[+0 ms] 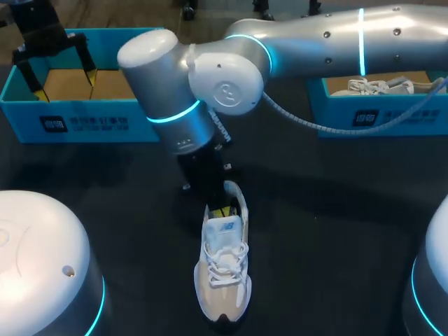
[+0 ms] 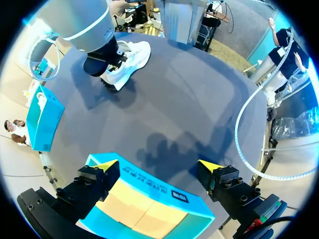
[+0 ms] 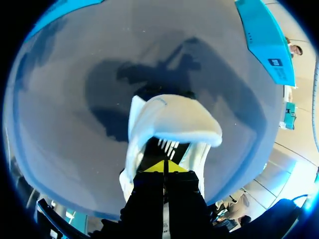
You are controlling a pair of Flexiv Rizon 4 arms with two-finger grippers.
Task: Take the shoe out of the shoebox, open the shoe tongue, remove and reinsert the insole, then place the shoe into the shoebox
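Note:
A white and beige shoe (image 1: 224, 273) lies on the dark table near the front middle, toe toward me. My right gripper (image 1: 222, 209) comes down from the right arm into the shoe's heel opening. In the right wrist view the right gripper (image 3: 164, 167) is shut, yellow tips pressed together inside the mouth of the shoe, with the white heel collar ahead of them. My left gripper (image 1: 64, 82) hangs open over the empty blue shoebox (image 1: 84, 124) at the back left. From the left wrist, the left gripper (image 2: 159, 168) spans the shoebox (image 2: 149, 191), and the shoe (image 2: 130, 57) lies far ahead.
A second blue shoebox (image 1: 378, 112) at the back right holds another white shoe (image 1: 381, 86). A grey cable (image 1: 315, 126) loops from the right arm in front of that box. The right arm's wrist (image 1: 175, 91) hangs over the table's middle.

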